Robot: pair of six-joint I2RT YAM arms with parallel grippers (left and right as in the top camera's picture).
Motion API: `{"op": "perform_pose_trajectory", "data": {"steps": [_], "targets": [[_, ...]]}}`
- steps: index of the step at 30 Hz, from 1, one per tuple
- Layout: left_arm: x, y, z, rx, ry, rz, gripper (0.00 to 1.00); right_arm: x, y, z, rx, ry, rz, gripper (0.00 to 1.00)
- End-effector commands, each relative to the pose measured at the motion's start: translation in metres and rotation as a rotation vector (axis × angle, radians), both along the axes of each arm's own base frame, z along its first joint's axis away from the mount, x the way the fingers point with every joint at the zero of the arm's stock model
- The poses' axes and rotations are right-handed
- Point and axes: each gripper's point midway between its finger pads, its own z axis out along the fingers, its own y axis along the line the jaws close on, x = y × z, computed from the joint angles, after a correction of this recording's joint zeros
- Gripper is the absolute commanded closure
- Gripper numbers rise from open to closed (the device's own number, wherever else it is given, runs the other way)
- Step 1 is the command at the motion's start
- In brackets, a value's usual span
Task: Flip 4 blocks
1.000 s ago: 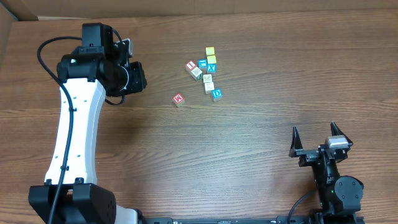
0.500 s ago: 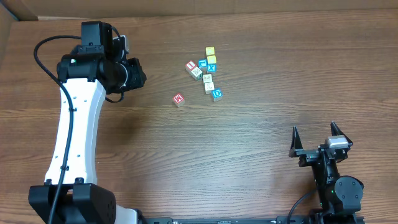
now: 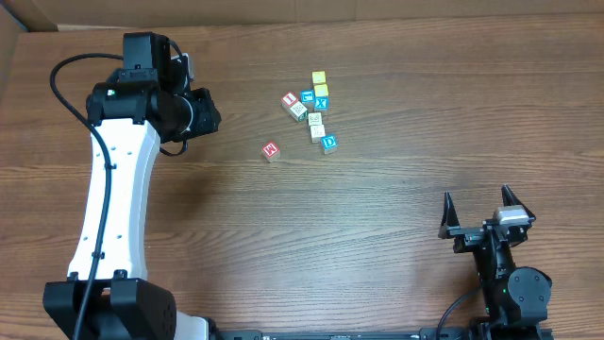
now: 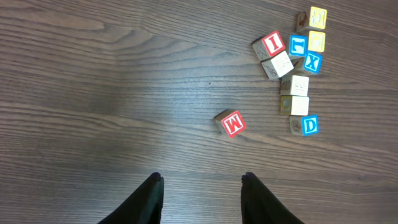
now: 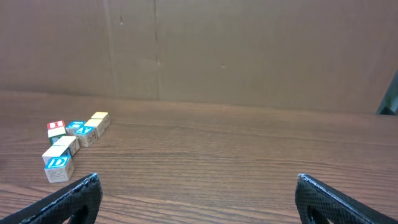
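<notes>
The red block with a white W (image 3: 271,150) (image 4: 232,123) lies alone, left of the cluster. At the cluster's near end lies the blue D block (image 3: 328,144) (image 4: 310,125) (image 5: 57,162), with two pale cream blocks (image 3: 315,120) (image 3: 317,132) (image 4: 298,84) (image 4: 297,104) just behind it. My left gripper (image 4: 200,177) hovers left of the blocks, open and empty, with the W block ahead of its fingertips. My right gripper (image 3: 477,195) (image 5: 198,178) stands wide open at the front right, far from the blocks.
The cluster also holds a red I block (image 3: 290,99) (image 4: 272,43), another cream block (image 3: 298,110), a blue L block (image 3: 308,97), a blue X block (image 3: 321,103) and two yellow blocks (image 3: 319,78). A brown cardboard wall (image 5: 199,43) runs behind the table.
The left wrist has turned slightly and its jaws have spread apart. The blocks and the right arm have not moved.
</notes>
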Motion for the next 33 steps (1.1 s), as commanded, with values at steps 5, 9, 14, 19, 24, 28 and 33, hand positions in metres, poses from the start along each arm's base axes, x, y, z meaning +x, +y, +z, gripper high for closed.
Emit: {"op": "perform_pose_trajectory", "data": {"steps": [5,9,14,19,24,28,33], "targets": [[0.005,0.006,0.006,0.014,-0.017,0.026,0.65,0.000,0.000,-0.001,0.000,-0.007,0.003,0.00],[0.005,0.006,0.006,0.015,-0.018,0.026,0.68,0.000,0.000,-0.001,0.000,-0.006,0.003,0.00],[0.005,0.005,0.005,0.013,-0.015,0.025,0.96,0.000,0.000,-0.001,0.000,-0.006,0.003,0.00],[-0.002,0.005,0.002,0.013,0.017,0.025,0.96,0.000,0.000,-0.001,0.000,-0.006,0.003,0.00],[-0.007,0.005,0.000,0.015,0.038,0.018,0.96,0.000,0.000,-0.001,0.000,-0.006,0.003,0.00],[-0.013,0.005,-0.002,0.016,0.062,0.015,0.96,0.000,0.000,-0.001,0.000,-0.006,0.003,0.00],[-0.017,0.005,-0.004,0.015,0.081,0.015,0.96,0.000,0.000,0.000,-0.001,-0.012,0.003,0.00]]}}
